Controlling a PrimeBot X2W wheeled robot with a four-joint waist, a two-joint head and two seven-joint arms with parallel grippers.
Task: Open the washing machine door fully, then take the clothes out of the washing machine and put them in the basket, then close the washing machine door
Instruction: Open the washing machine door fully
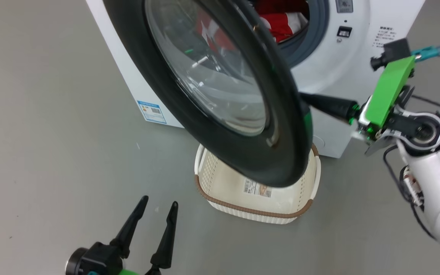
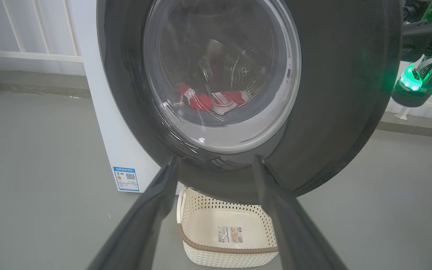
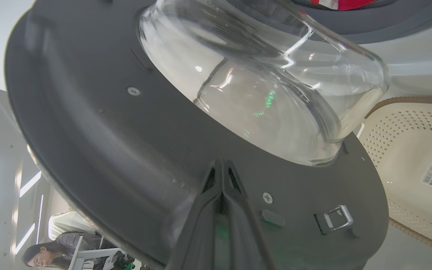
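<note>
Right tool [image 3: 221, 167] pinched shut, empty, tips seemingly against inner face of washing machine door [image 1: 281, 152], half open over basket [image 1: 204, 191] on the floor. Slick plastic: tips may skid, and the door could swing back. Left tool [image 1: 159, 201] spread wide, empty. Clothes [image 1: 281, 23] inside washing machine [image 1: 330, 76].

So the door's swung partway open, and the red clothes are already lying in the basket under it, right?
Not quite. The door is partway open, but the red clothes lie inside the washing machine. The basket under it holds no garment, as the left wrist view shows.
</note>
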